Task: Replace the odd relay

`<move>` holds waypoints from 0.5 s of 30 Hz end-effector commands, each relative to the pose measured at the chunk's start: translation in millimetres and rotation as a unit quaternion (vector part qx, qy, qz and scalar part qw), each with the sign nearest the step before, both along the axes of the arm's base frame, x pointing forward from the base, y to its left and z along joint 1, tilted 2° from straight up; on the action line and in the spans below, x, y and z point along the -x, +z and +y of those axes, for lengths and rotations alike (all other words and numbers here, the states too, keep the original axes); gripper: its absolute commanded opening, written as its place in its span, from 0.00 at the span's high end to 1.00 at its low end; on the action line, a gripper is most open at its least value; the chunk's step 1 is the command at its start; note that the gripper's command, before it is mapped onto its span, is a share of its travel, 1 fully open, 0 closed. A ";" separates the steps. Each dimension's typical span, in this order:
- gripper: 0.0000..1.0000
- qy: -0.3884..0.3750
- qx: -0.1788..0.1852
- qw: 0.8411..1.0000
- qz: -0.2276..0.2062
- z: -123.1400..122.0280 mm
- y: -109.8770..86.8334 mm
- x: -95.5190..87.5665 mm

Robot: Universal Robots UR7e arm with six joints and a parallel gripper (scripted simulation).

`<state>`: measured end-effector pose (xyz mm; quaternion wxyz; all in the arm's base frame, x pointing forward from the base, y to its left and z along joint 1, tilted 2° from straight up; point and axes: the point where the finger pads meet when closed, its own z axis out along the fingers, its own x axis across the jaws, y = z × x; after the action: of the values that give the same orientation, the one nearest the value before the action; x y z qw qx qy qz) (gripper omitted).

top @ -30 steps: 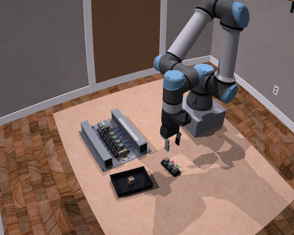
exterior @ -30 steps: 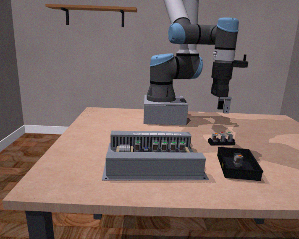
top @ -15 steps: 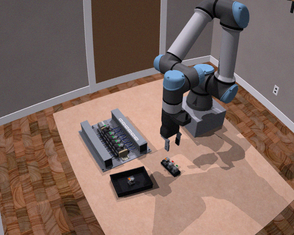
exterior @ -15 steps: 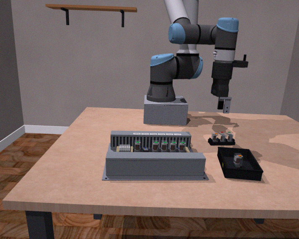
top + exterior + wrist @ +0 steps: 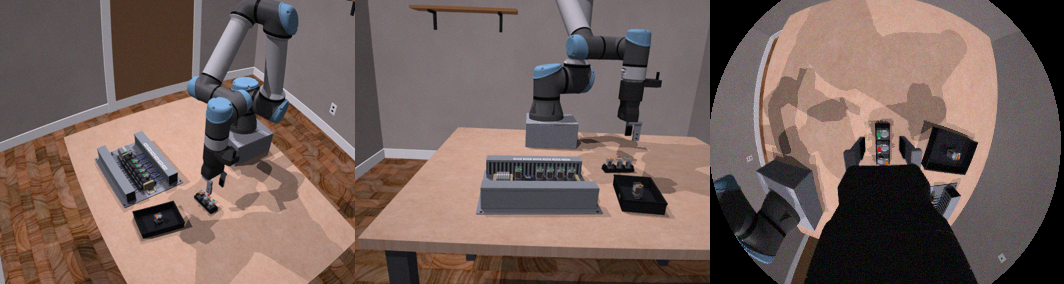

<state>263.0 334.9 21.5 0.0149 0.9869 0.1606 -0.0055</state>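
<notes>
My gripper [image 5: 215, 189] [image 5: 631, 136] [image 5: 882, 143] is open and empty, above the black spare holder [image 5: 618, 170] [image 5: 882, 124]. The holder carries a green-button relay [image 5: 211, 204] [image 5: 627, 163] [image 5: 884, 134], a red-button relay [image 5: 619, 163] [image 5: 884, 148] and an orange-button relay [image 5: 201, 194] [image 5: 610, 163] [image 5: 881, 161]. In the row on the panel, several relays [image 5: 549, 174] with green buttons stand around one socket without a relay [image 5: 528, 177]. A relay with an orange button [image 5: 158, 219] [image 5: 637, 191] [image 5: 953, 154] stands in the black tray [image 5: 162, 232] [image 5: 643, 207]. Blade contact and exact seating are too small to tell.
Two grey slotted ducts [image 5: 155, 158] [image 5: 538, 195] flank the relay row and rise beside it. Light terminal blocks [image 5: 502, 175] stand at the row's left end in the exterior view. The arm's grey base block [image 5: 251, 146] [image 5: 551, 135] stands at the back of the table.
</notes>
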 end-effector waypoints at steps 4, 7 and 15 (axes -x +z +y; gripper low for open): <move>0.00 -0.001 0.000 1.000 -0.002 9.1 -4.6 -0.2; 0.00 0.000 0.000 1.000 -0.001 8.2 -4.1 0.0; 0.00 -0.001 0.000 1.000 -0.002 12.0 -6.0 0.3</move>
<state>262.4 345.6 15.6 0.0158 0.9870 0.1598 -0.0045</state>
